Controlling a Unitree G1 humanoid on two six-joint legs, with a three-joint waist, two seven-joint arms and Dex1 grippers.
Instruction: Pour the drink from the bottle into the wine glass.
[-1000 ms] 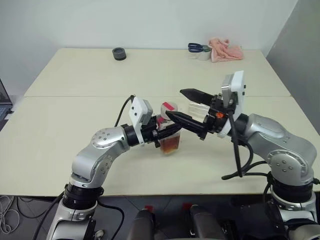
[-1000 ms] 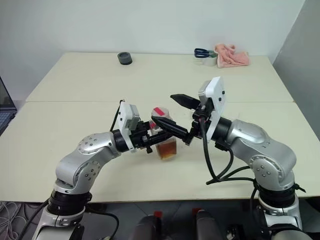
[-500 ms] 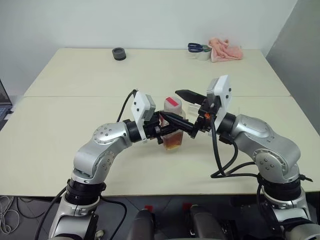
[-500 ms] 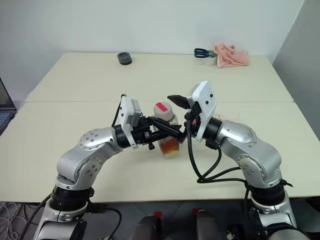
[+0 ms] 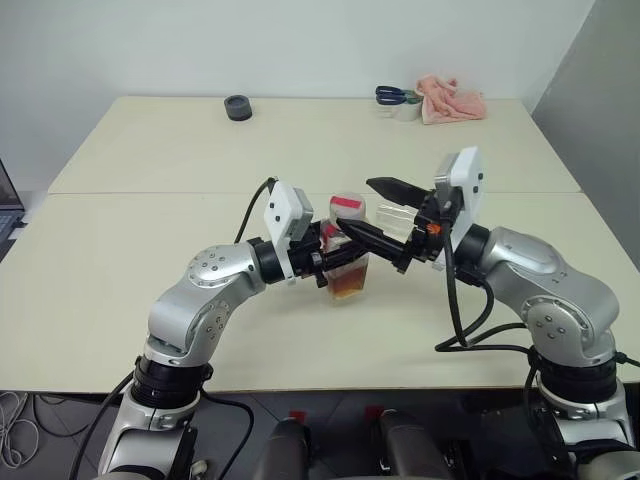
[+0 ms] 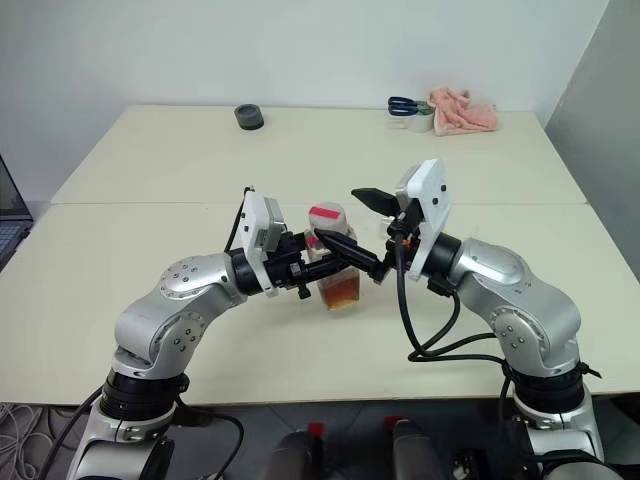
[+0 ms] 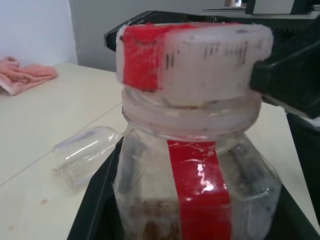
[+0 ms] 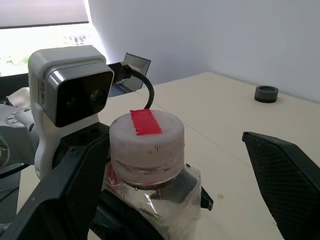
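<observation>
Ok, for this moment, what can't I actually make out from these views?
- Wine glass: left wrist view shows a clear glass on its side; its stem is hidden behind the bottle.
- Drink: its level is partly hidden by the left hand in the left eye view.
- Cap: whether the right hand touches it is unclear.

This looks like a plain test room or lab. Two big cream counter tops (image 5: 200, 150) are pushed together in front of a bare white wall (image 5: 300, 40). A laptop (image 5: 8, 200) peeks in at one side. Far back lie scissors (image 5: 392, 94), a pink cloth (image 5: 450, 100) and a small dark ring (image 5: 237, 107).
</observation>
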